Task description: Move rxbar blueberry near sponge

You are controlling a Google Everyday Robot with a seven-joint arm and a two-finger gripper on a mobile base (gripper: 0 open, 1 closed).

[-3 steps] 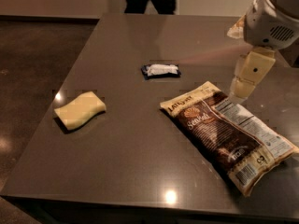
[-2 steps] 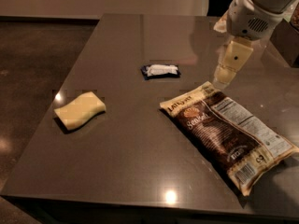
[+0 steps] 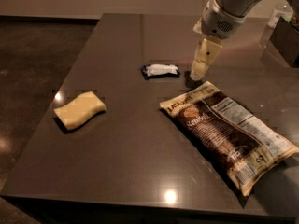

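The rxbar blueberry (image 3: pixel 160 71), a small dark blue bar with a white centre panel, lies flat near the middle of the dark table (image 3: pixel 121 139). The pale yellow sponge (image 3: pixel 79 109) lies at the table's left side, well apart from the bar. My gripper (image 3: pixel 201 64) hangs from the arm at the upper right, its cream fingers pointing down just right of the bar, low over the table and not touching the bar. It holds nothing.
A large brown-and-cream chip bag (image 3: pixel 229 132) lies flat on the right half of the table, just below the gripper. A dark box (image 3: pixel 285 43) and a pale object stand at the far right edge. The table's left edge runs past the sponge.
The arm and gripper have moved left, towards the rxbar blueberry. The bar, the sponge and the chip bag have not moved.
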